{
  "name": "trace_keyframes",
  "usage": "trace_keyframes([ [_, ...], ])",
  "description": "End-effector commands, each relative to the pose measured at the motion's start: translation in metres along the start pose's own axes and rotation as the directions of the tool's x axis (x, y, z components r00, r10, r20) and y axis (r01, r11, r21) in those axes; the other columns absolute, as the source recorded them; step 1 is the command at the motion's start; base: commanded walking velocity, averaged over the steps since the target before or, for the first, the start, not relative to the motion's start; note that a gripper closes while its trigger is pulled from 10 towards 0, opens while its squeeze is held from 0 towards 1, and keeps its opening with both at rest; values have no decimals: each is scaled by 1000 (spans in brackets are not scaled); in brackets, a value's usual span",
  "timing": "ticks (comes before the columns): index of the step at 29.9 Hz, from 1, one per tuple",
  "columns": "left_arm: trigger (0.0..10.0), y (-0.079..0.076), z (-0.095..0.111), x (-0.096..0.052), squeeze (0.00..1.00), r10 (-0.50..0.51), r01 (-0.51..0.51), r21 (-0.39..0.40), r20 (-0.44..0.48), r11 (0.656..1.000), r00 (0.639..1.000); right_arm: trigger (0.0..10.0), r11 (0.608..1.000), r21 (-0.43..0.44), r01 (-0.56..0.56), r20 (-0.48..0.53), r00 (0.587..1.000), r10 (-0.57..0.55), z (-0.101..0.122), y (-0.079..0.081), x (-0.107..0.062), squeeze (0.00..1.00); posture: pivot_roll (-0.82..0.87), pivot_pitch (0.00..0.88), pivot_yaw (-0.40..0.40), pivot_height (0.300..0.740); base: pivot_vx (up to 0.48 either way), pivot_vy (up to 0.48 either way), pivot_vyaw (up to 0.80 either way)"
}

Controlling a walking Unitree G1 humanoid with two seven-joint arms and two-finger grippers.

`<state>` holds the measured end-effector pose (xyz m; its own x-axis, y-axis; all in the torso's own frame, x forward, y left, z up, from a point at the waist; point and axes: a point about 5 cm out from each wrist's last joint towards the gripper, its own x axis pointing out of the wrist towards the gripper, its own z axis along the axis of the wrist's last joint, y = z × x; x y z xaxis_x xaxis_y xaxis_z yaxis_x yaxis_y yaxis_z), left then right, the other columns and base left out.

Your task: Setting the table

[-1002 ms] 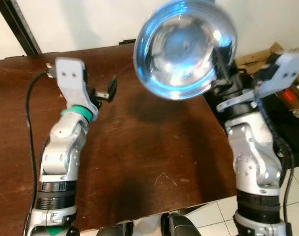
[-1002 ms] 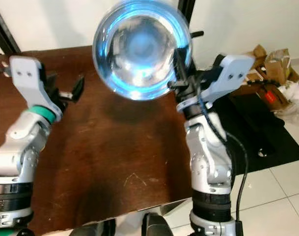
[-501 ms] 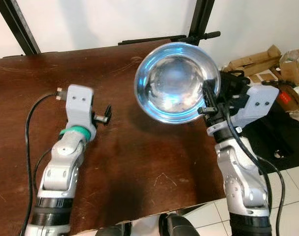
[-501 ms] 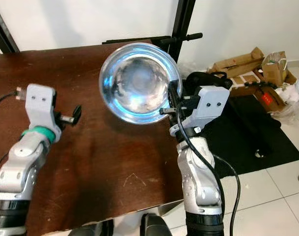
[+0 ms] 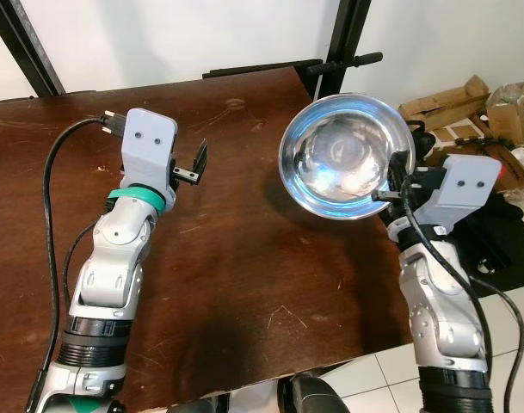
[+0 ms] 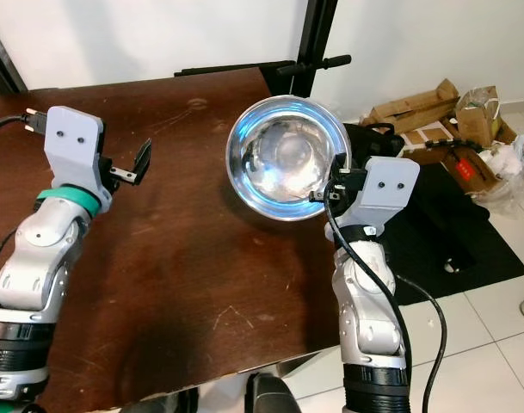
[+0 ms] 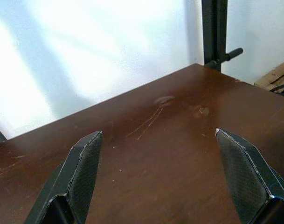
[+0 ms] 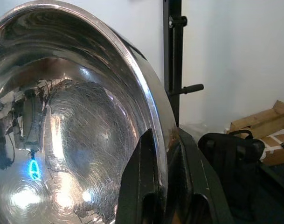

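Note:
A shiny steel bowl [image 5: 343, 155] hangs tilted above the right edge of the dark brown wooden table [image 5: 236, 258], its hollow facing up toward the camera. My right gripper [image 5: 397, 182] is shut on the bowl's rim, one finger inside and one outside, as the right wrist view shows at the fingers [image 8: 148, 186]. My left gripper [image 5: 193, 163] hovers over the table's left half, open and empty, its two black fingers [image 7: 83, 172] spread wide above bare wood.
A black metal stand [image 5: 348, 43] rises behind the table's far right corner. Right of the table lie a black mat [image 6: 468, 232] and crumpled cardboard [image 6: 416, 103] on the tiled floor. A white wall runs behind.
The right arm has lowered the bowl and carried it rightward, away from the camera. The left gripper has shifted slightly farther over the table and still stands open.

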<state>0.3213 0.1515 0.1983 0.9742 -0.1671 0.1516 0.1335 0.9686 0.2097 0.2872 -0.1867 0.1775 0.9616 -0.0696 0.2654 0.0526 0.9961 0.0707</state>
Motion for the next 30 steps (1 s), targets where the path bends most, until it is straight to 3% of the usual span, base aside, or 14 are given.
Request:
trace_keyframes([
  [1, 10000, -4, -4, 0, 0, -19, 19, 6, -14, 1000, 1000, 10000, 1000, -11, 17, 36, 999, -16, 6, -5, -1, 0, -13, 0, 54, 740, 0, 0, 0],
  [5, 10000, -10, -10, -2, 0, -48, 49, 17, -17, 999, 999, 10000, 1000, -12, 24, 47, 999, -23, 7, -6, -2, 0, -23, 0, 59, 740, -219, 0, 0],
  [30, 10000, -12, -16, -2, 0, -49, 49, 30, -12, 998, 999, 10000, 1000, 4, -2, 45, 999, 2, 3, 4, 0, 0, -24, 0, 56, 740, -347, 0, 0],
])
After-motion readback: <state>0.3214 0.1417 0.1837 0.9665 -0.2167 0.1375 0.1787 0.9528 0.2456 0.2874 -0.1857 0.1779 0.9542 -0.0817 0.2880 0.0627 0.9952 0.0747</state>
